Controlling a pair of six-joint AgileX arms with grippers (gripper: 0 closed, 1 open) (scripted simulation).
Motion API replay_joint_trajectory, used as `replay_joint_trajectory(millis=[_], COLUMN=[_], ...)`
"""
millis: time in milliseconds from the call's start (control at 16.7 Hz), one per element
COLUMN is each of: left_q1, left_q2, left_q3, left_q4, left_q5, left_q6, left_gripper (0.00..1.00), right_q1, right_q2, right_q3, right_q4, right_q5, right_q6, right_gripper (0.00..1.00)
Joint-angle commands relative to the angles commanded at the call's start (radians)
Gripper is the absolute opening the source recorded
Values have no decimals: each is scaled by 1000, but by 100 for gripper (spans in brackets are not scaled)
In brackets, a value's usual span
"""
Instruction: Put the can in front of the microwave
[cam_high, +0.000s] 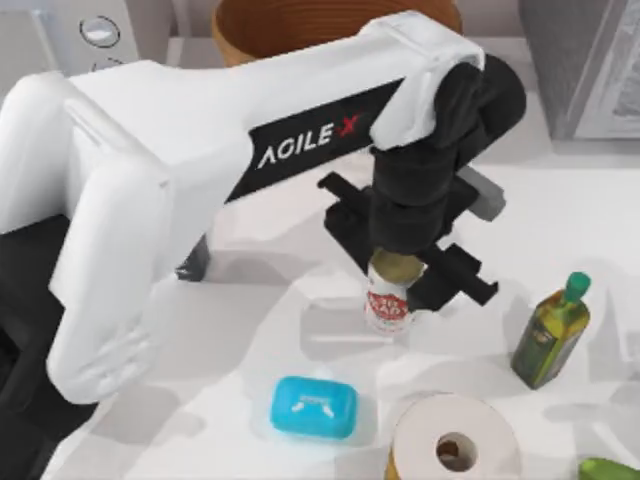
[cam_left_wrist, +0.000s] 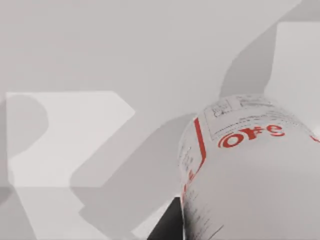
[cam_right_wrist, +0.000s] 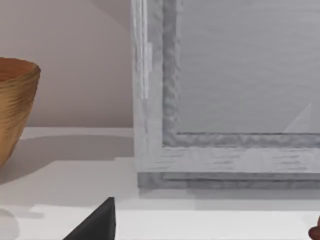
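Note:
The can (cam_high: 389, 303), white with a red label and a dull gold lid, stands upright at the middle of the table. My left gripper (cam_high: 405, 255) comes down on it from above and is shut on the can near its lid. In the left wrist view the can (cam_left_wrist: 250, 165) is very close, with one dark finger (cam_left_wrist: 167, 227) against its side. Only a corner of the microwave (cam_high: 95, 30), showing a round silver dial, is visible at the far left back. A dark part of my right gripper (cam_right_wrist: 97, 222) faces the darker grey box (cam_right_wrist: 225, 100).
A wooden bowl (cam_high: 300, 25) sits at the back centre, and the darker grey box (cam_high: 590, 60) at the back right. A blue soap box (cam_high: 313, 407), a white paper roll (cam_high: 450, 440) and a green-capped oil bottle (cam_high: 552, 335) stand along the front. A green object (cam_high: 610, 470) lies at the front right corner.

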Motion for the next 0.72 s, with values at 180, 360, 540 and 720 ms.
replay_joint_trajectory(millis=[180, 360, 540, 720], left_q1=[0, 0, 14, 114], left_q2=[-6, -6, -13, -78], left_q3=[67, 71, 76, 100], left_q4=[-76, -81, -77, -62], left_q5=[1, 1, -12, -78], left_q6=[0, 0, 4, 21], left_gripper=[0, 0, 0, 0], right_q1=[0, 0, 0, 0], right_q2=[0, 0, 0, 0], right_q3=[0, 0, 0, 0], right_q4=[0, 0, 0, 0], right_q5=[0, 0, 0, 0], right_q6=[0, 0, 0, 0], right_gripper=[100, 100, 100, 100])
